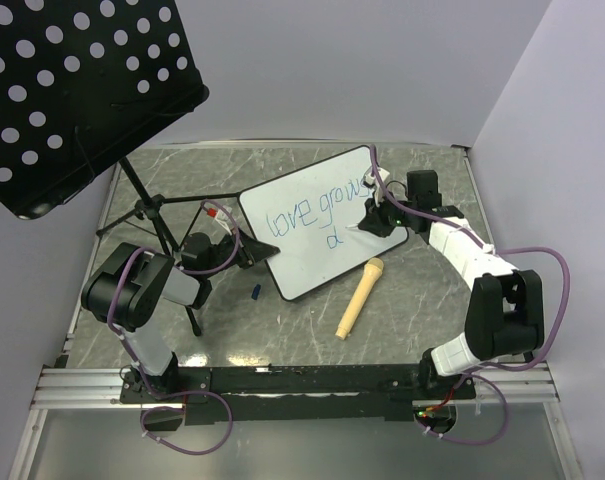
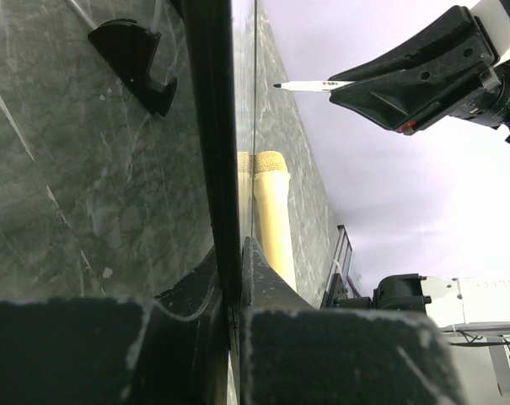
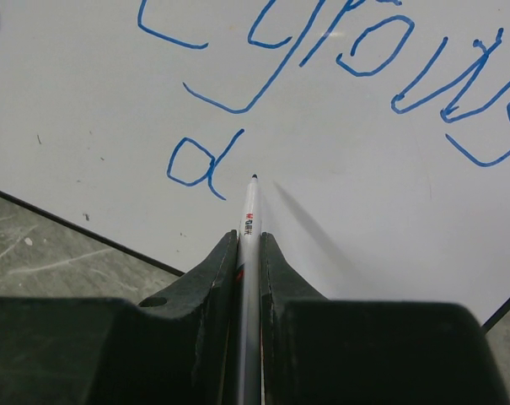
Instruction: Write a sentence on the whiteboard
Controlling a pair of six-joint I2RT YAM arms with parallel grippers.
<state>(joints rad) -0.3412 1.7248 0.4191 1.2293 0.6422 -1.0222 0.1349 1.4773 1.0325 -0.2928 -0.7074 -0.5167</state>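
The whiteboard lies tilted in the middle of the table. The sentence reads "love grows" in blue, with a lone "d" below it. My left gripper is shut on the board's left rim; the left wrist view shows that black rim edge-on between my fingers. My right gripper is shut on a white marker. Its tip points at the board just right of the "d", a little off the surface. The marker also shows in the left wrist view.
A black panel with round holes on a tripod stands at the left. A tan microphone-shaped object lies below the board's right side. A small blue cap lies near the board's lower left corner.
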